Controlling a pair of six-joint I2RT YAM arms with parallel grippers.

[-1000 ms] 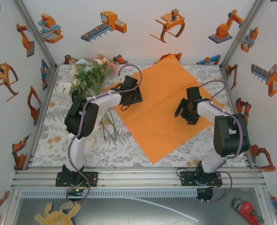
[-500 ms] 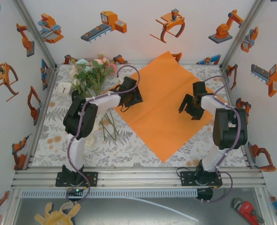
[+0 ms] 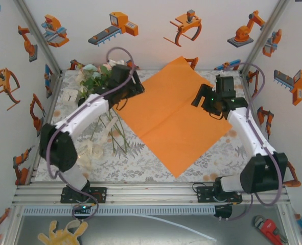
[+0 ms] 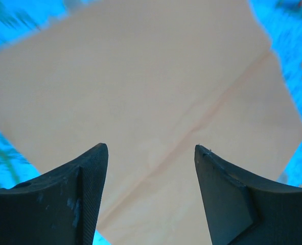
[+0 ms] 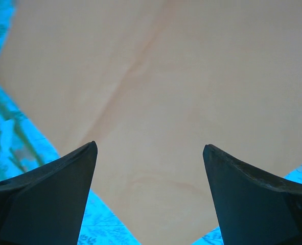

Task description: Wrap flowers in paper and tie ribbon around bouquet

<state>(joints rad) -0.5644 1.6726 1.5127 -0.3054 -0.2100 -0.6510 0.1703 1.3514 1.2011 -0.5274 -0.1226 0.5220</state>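
I saw the paper [image 3: 173,122] spread flat on the tablecloth [image 3: 140,158] like a diamond, its far corner reaching the far wall. My left gripper [image 4: 151,150] hung above the sheet's left side, jaws apart and empty. My right gripper [image 5: 149,148] hung over the sheet's far right part, likewise released. The flowers [image 3: 97,76] lay left of the paper, blooms far, stems pointing near, just beside the left gripper.

Plain bright orange paper [image 3: 173,122]. Pink, white and pale blue flowers [image 3: 93,77] with green leaves. The tabletop [image 3: 135,161] carries a pale grey-and-orange floral print.
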